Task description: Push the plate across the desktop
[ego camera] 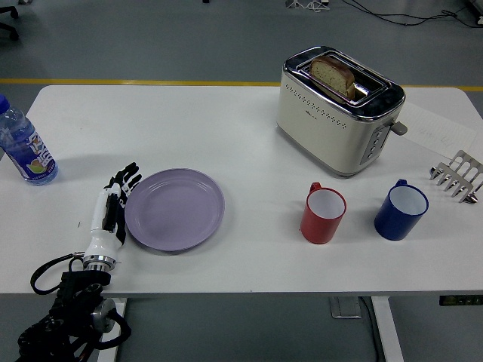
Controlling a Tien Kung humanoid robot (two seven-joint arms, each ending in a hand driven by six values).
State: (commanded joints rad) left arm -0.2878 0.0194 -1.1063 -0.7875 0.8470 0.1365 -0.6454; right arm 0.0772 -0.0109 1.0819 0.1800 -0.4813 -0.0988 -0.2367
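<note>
Plate (pixel 175 210) lies flat on the counter (pixel 226 136). Left hand (pixel 112 210) presses its edge, fingers (pixel 125 179) extended, gripping nothing, for pushing.

- left hand (pixel 112 213): white shell on the back and palm section, black inlay down the middle
- fingers (pixel 125 179): black, slim, segmented, five of them
- wrist: short silver metal ring between the white shell and the forearm
- forearm: black, open mechanical frame, exposed parts
- cables: black loops hanging loose off the forearm on its left side and below
- markings, screws: too small to tell
</note>
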